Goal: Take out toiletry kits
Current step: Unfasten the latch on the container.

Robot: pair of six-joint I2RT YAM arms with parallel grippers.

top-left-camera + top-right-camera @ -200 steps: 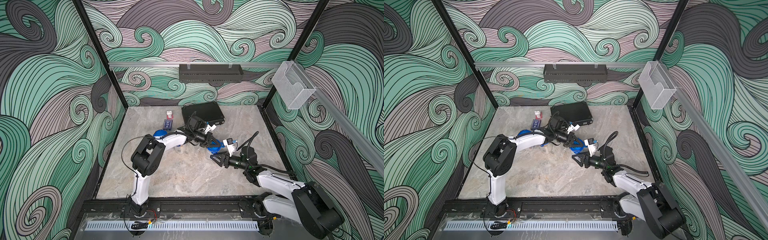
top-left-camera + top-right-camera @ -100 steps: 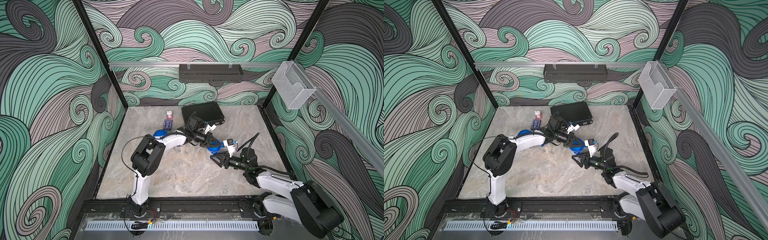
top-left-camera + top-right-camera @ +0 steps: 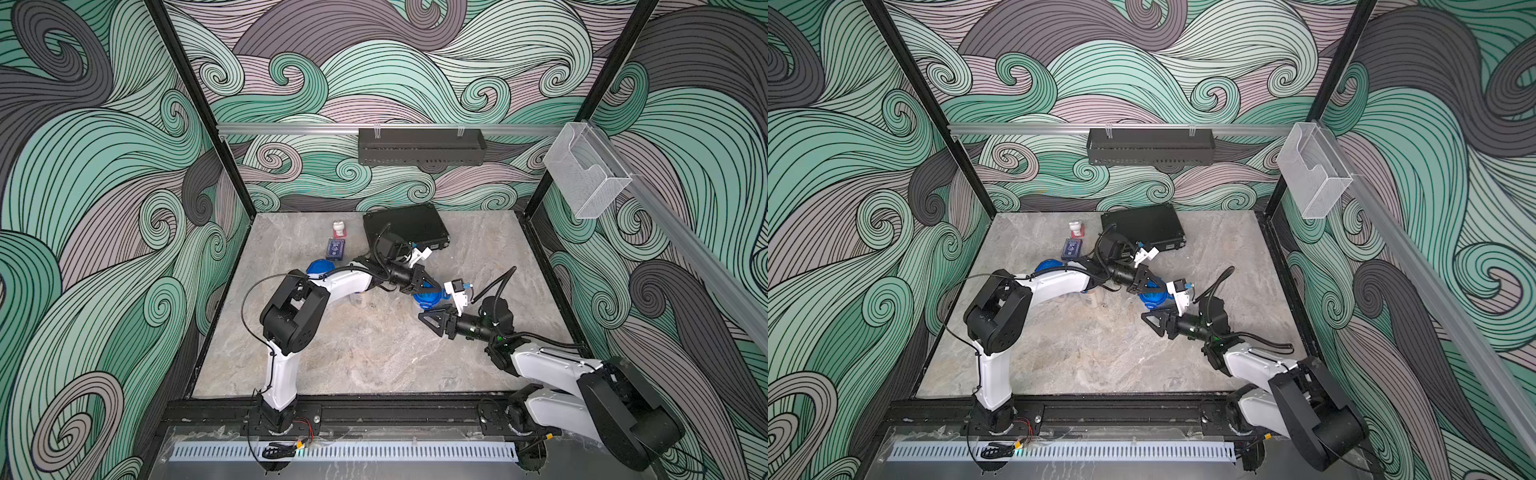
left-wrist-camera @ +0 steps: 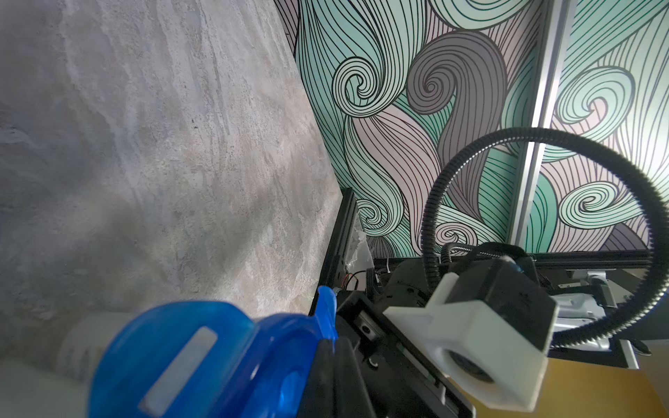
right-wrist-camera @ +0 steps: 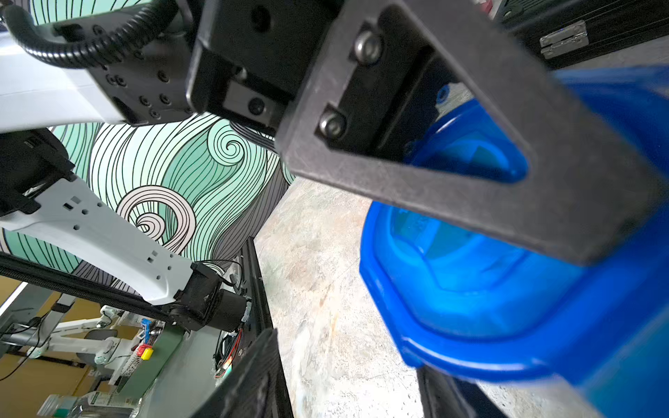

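Note:
A clear tumbler of the toiletry kits stands mid-table, and its round blue lid (image 3: pixel 430 297) (image 3: pixel 1152 297) shows in both top views. My left gripper (image 3: pixel 424 286) (image 4: pixel 335 347) reaches over it from the left and is shut on a clip tab at the lid's (image 4: pixel 199 362) edge. My right gripper (image 3: pixel 430 312) (image 5: pixel 344 380) comes in low from the right, open, with bare floor between its fingers. One finger lies under the lid's (image 5: pixel 470 289) rim, and the cup wall is mostly hidden. A second blue lid (image 3: pixel 318 268) sits behind my left arm.
A black ribbed briefcase (image 3: pixel 405 226) lies at the back, with a dark-blue card box (image 3: pixel 336 248) and a small white item (image 3: pixel 338 228) to its left. A pale cylinder (image 3: pixel 360 299) stands under my left forearm. A black basket (image 3: pixel 419 145) and a white mesh holder (image 3: pixel 582 174) hang on the walls.

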